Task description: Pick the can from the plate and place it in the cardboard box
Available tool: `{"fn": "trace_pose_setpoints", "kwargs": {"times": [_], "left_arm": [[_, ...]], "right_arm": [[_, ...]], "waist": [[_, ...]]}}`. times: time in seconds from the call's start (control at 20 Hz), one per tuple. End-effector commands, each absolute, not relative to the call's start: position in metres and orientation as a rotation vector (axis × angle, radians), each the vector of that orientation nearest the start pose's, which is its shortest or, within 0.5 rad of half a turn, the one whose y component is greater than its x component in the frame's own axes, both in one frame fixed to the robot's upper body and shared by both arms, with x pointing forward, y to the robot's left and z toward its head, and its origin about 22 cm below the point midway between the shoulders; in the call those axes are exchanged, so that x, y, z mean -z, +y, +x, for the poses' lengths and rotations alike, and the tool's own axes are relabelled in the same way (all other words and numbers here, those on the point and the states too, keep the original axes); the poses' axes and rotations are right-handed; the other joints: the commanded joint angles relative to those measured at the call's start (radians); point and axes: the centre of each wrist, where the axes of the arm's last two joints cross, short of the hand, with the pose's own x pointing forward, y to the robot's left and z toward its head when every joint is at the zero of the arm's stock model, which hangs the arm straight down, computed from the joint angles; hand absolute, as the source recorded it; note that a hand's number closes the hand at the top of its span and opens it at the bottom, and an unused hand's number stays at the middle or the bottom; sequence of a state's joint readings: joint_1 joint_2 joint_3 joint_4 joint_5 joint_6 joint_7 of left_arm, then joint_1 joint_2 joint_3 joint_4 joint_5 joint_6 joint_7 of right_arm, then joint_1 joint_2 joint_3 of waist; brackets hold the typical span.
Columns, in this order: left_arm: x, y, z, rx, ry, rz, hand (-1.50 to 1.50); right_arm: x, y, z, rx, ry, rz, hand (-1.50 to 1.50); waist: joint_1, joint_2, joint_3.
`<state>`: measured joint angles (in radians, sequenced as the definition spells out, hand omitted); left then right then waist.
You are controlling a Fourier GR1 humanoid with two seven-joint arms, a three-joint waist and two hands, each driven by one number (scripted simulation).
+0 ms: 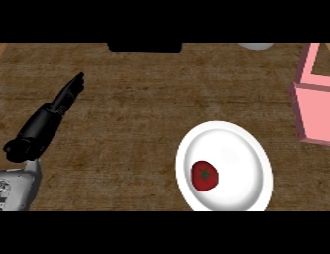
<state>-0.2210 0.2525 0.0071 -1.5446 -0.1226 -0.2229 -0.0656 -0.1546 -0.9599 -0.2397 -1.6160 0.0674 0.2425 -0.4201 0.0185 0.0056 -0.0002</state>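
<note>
So the can (204,175) is sitting on the white plate (230,144), toward the plate's lower left. From this steep angle you mostly see its red top with a green mark, so it looks like it's standing upright, long axis pointing up at the camera.

The only hand showing is the left hand (66,96), over on the left side of the brown tabletop (138,124). Its fingers (76,82) are stretched out straight, released, holding nothing, and pointing up and away from the can. The can lies to the right of that hand and lower in the view, well apart from it.

The right hand isn't in view at all, which is awkward, because the plate sits on the right side and the pink cardboard box (321,116) is further right still, at the upper right edge. My guess is the right hand is the natural one for this, coming in from below and closing around the can's sides. Pick hasn't started yet.
</note>
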Motion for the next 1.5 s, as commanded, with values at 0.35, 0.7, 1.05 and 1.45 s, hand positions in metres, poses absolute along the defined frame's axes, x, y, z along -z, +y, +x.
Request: {"fn": "trace_pose_setpoints", "kwargs": {"times": [0.35, 0.7, 1.05, 1.45], "left_arm": [[-0.084, 0.247, 0.306, 0.591, -1.783, 0.038, 0.00], [-0.077, 0.251, 0.295, 0.591, -1.778, 0.050, 0.00], [-0.070, 0.254, 0.301, 0.568, -1.770, 0.058, 0.00], [-0.069, 0.255, 0.298, 0.545, -1.767, 0.064, 0.00]], "right_arm": [[-0.216, -0.470, 0.302, -1.345, -1.496, -0.700, 1.50], [-0.195, -0.501, 0.312, -1.502, -1.285, -0.672, 1.50], [-0.187, -0.496, 0.333, -1.571, -1.414, -0.379, -1.50], [-0.151, -0.491, 0.347, -0.880, -1.858, -0.003, -1.50]], "waist": [[0.049, 0.012, 0.002], [0.049, 0.010, 0.003], [0.041, 0.010, 0.003], [0.027, 0.004, 0.005]]}}
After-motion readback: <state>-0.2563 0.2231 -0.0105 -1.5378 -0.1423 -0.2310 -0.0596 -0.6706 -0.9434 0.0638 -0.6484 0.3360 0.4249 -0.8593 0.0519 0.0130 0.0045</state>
